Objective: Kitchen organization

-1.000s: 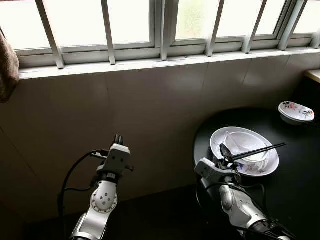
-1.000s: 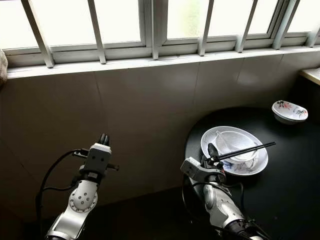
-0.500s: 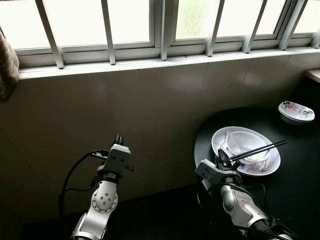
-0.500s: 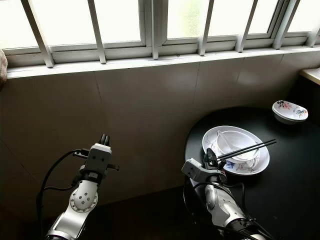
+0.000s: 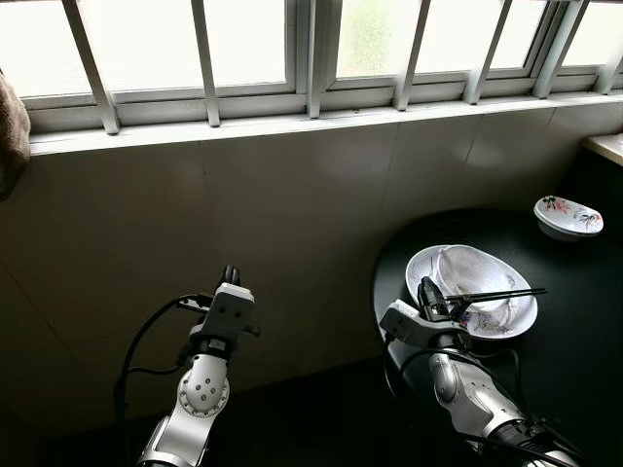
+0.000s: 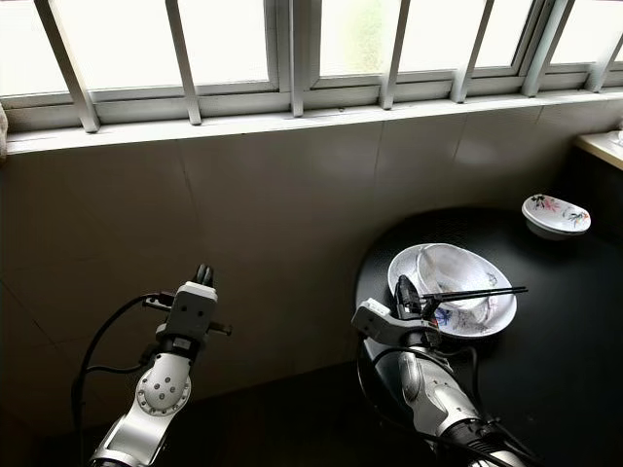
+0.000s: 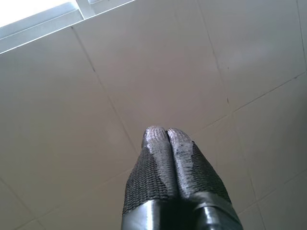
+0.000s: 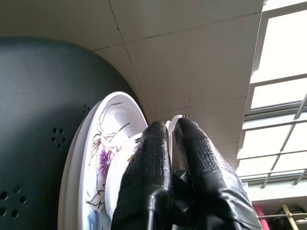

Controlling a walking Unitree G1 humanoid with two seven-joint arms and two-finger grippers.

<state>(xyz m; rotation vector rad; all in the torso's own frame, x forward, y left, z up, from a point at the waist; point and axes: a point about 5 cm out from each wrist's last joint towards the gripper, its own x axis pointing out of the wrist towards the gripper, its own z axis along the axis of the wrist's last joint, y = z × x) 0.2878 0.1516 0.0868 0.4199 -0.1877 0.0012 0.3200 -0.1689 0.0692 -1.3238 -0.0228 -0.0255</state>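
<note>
Black table (image 5: pixel 584 331): floral plate (image 5: pixel 511 316), no legible writing.

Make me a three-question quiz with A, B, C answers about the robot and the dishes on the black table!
1. Where do the chopsticks lie?
A. Across the stacked bowls
B. On the windowsill
C. On the floor

2. How many chopsticks are there?
A. One
B. Two
C. Five

3. What is the left gripper doing?
A. Holding a spoon
B. Shut on nothing
C. Wide open

Answers:
1 A, the sticks rest over the rim of the small white bowl in the flowered dish.
2 B, a pair shows.
3 B, its fingers press together before the bare tiled wall.
</note>
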